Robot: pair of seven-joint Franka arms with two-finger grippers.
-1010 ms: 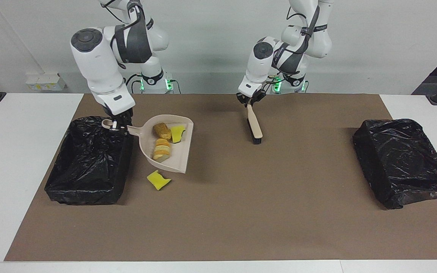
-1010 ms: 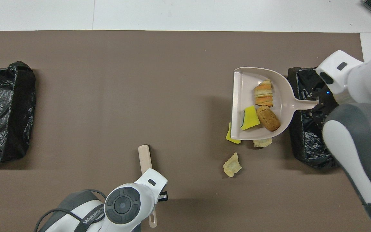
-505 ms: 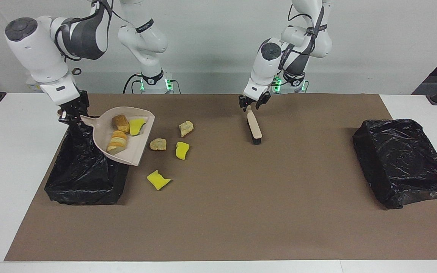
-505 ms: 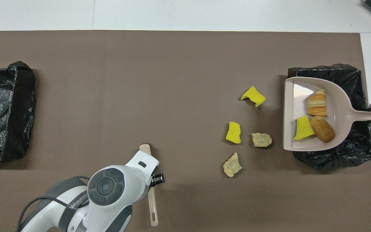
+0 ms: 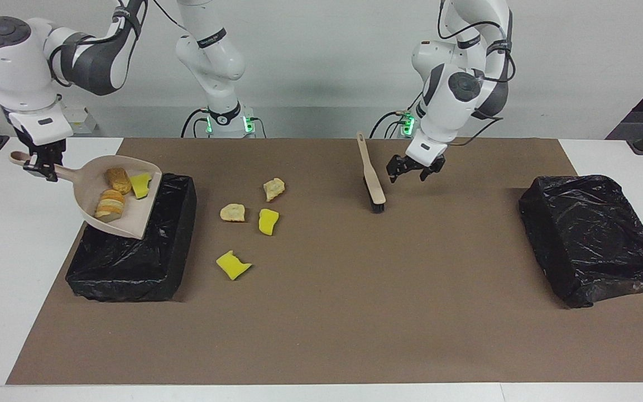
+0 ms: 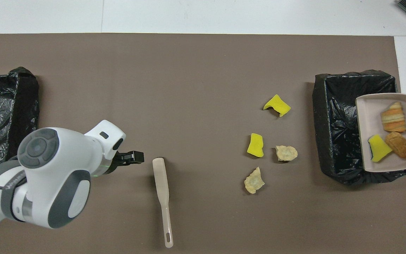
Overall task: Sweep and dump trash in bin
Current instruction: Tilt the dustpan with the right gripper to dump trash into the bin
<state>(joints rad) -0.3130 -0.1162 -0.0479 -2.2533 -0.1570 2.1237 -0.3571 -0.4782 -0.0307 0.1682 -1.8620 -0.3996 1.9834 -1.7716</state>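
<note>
Right tool now holds the loaded dustpan over the bin; left tool, wide, has released the brush.

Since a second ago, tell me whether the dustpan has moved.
Yes. The dustpan, held by the right pincer, went from the mat beside the bin to over it.

Legible markings: one only. In the overhead view, the grey band on the left arm carries white lettering, partly turned out of sight; the letters "WANJ" can be made out, the rest cannot be read. In the facing view, both arms bear small dark lettering on their upper links; it is too small to read. No label, number or sign is readable on any other item on the bench.
</note>
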